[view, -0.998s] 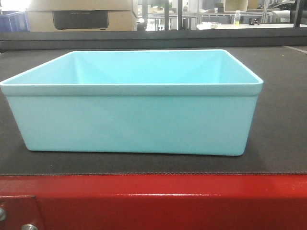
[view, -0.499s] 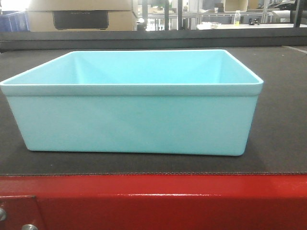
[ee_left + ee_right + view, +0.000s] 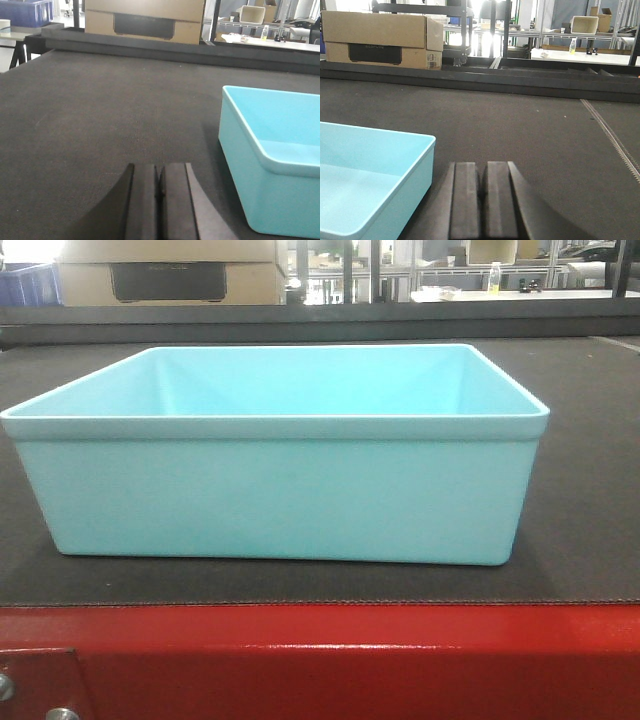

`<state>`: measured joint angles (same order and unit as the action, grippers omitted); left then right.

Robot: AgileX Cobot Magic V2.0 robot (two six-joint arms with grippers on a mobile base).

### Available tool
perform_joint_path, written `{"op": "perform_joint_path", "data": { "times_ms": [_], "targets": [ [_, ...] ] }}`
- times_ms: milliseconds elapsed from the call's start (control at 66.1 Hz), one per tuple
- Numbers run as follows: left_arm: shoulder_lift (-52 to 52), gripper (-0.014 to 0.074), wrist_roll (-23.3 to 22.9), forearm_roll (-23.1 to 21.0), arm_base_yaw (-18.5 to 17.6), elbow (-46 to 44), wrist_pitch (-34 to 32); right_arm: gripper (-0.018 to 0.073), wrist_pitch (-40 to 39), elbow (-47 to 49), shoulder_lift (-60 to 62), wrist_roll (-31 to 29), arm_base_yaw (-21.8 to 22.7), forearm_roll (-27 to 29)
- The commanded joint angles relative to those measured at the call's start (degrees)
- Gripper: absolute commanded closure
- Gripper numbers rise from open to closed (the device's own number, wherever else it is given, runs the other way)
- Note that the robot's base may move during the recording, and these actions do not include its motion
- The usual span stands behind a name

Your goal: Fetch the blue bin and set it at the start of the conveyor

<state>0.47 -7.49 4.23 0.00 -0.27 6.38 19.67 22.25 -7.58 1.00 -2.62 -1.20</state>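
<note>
On the conveyor start (image 3: 590, 530), near its red front edge, we see the blue bin (image 3: 280, 495).
Left hand (image 3: 159, 187) and right hand (image 3: 483, 192) flank it, both closed, empty.

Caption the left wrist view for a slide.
Shut left gripper beside the empty blue bin resting on the conveyor start.

Bright even indoor light; blown-out background windows; glare streak on red frame (image 3: 330, 650); sharp focus
</note>
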Motion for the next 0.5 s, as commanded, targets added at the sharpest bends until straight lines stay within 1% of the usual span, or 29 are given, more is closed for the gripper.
{"op": "perform_joint_path", "data": {
  "times_ms": [0,45,484],
  "targets": [
    [-0.5,0.0707,0.8,-0.3,0.4,0.3,-3.0,0.0721,-1.8,0.0,0.2,-0.4,0.2,-0.6],
    [-0.5,0.0707,1.5,-0.3,0.4,0.3,-3.1,0.0721,-1.9,0.0,0.2,-0.4,0.2,-0.6],
    [-0.5,0.0707,1.5,-0.3,0.4,0.3,-3.4,0.0721,-1.9,0.0,0.2,-0.4,0.2,-0.6]
  ]
}}
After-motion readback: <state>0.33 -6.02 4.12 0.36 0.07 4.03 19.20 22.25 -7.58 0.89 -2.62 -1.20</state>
